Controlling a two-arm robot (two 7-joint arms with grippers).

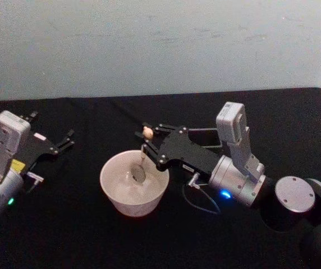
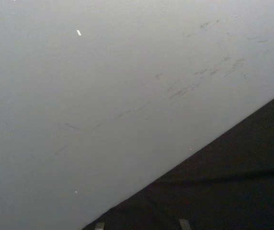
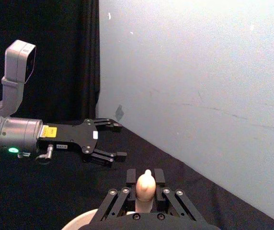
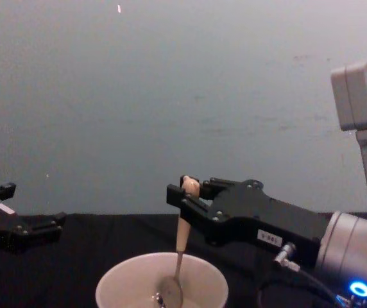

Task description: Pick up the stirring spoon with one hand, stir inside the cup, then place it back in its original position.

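My right gripper [image 4: 187, 194] pinches the stirring spoon [image 4: 181, 247]; chest view shows its bowl inside the cup [image 4: 111, 294], right wrist view my parked left gripper [image 3: 117, 140] spread.

Glossy cup [image 1: 128, 203], wood-and-metal stirring spoon [image 4: 181, 236]

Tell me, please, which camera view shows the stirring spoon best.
The chest view: the stirring spoon shows side-on from bear head to bowl, held by the right gripper, its bowl inside the cup. The head view shows it from above, foreshortened. The right wrist view catches its bear-head top between the fingers.
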